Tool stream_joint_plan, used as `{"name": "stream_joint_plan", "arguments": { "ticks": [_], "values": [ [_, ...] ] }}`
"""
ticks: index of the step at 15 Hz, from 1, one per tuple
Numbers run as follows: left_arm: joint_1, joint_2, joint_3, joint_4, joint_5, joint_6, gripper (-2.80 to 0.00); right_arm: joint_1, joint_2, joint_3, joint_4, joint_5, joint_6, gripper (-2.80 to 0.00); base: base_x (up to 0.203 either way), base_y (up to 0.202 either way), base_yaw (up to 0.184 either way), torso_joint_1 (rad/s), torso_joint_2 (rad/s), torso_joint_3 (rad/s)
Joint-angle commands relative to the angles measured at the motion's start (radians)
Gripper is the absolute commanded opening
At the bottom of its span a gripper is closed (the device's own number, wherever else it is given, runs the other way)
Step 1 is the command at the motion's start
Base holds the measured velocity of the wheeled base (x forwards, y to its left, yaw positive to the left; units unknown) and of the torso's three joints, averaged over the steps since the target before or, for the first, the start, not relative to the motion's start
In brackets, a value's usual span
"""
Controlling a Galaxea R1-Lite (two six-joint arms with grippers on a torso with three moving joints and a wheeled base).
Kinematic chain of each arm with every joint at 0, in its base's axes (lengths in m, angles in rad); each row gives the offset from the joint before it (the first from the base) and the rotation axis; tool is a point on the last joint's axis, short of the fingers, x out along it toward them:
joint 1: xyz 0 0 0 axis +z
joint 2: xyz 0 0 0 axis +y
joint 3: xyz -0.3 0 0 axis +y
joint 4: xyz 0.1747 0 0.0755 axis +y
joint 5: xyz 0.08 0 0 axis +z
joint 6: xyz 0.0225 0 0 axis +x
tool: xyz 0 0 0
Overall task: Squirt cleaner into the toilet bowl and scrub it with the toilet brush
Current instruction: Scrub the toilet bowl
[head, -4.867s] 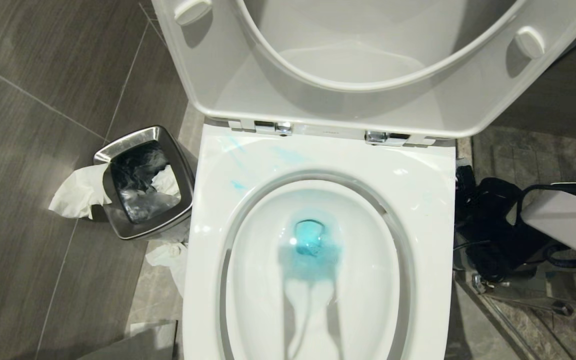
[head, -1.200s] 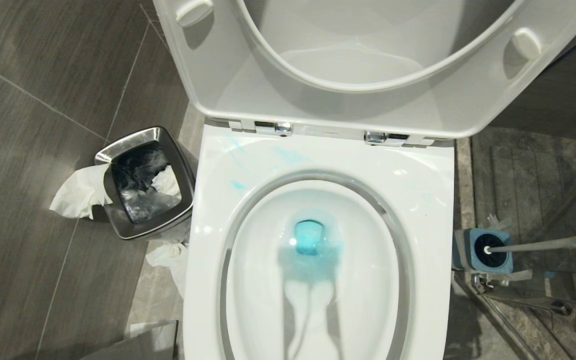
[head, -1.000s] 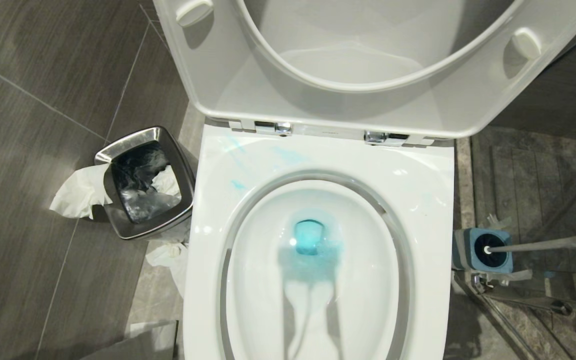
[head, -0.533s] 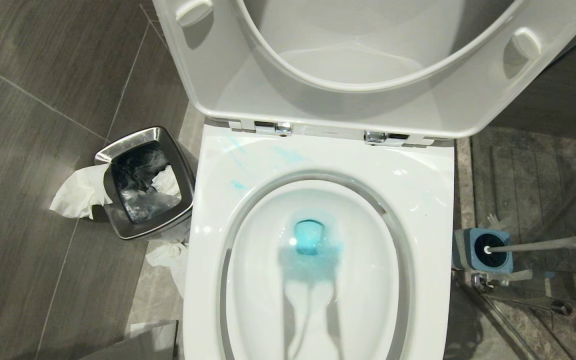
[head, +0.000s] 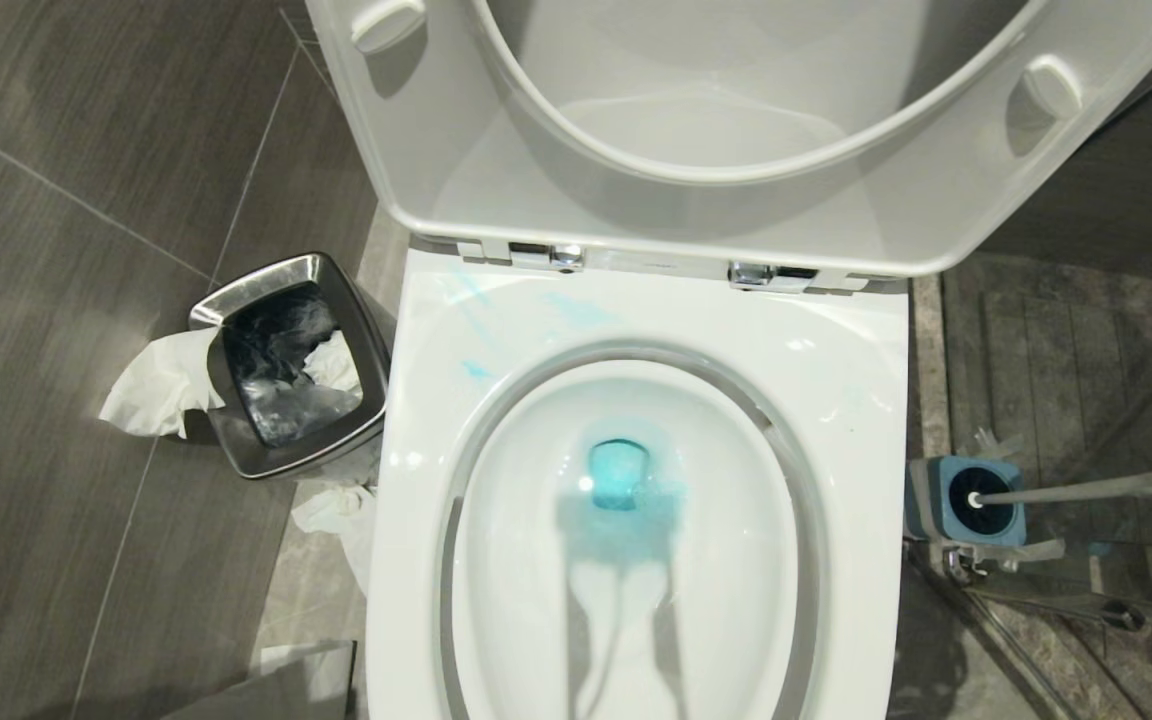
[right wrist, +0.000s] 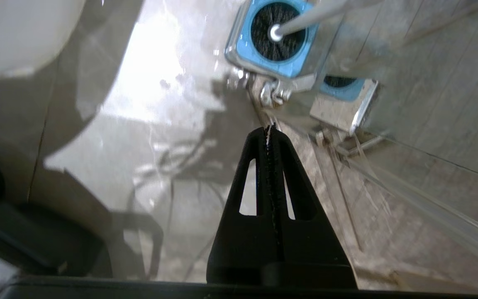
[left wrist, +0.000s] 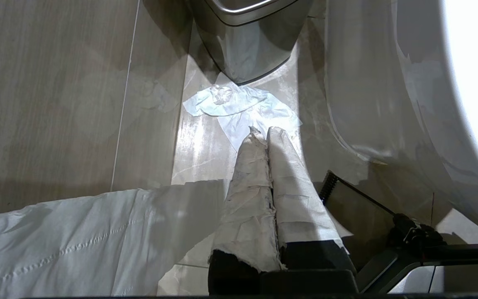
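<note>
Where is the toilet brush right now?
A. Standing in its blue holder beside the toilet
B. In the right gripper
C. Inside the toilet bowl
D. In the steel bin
A: the toilet brush stands head-down in the blue holder, and the right gripper is shut, empty.

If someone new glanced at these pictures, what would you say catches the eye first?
First the turquoise cleaner pooled at the bottom of the open white toilet bowl, with pale smears on its back rim. Next, the toilet brush standing in its blue holder on the floor to the right of the bowl. On the other side, a steel bin spills white tissue.
</note>
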Motion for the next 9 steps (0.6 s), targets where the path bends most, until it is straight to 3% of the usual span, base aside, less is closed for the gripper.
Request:
{"name": "stream_joint_plan", "arguments": {
  "ticks": [1, 5, 9],
  "values": [
    [0.0, 0.002, 0.003, 0.0, 0.0, 0.0, -2.8, 0.017, 0.026, 0.037, -0.041, 0.002, 0.035, -2.8, 0.0, 0.0, 0.0, 0.0, 0.0, 0.0],
    [0.0, 0.002, 0.002, 0.0, 0.0, 0.0, -2.8, 0.02, 0.03, 0.038, -0.041, -0.007, 0.128, -2.8, 0.0, 0.0, 0.0, 0.0, 0.0, 0.0],
    [0.0, 0.002, 0.003, 0.0, 0.0, 0.0, -2.8, 0.023, 0.028, 0.056, -0.042, -0.01, 0.162, -2.8, 0.0, 0.0, 0.0, 0.0, 0.0, 0.0]
  ]
}}
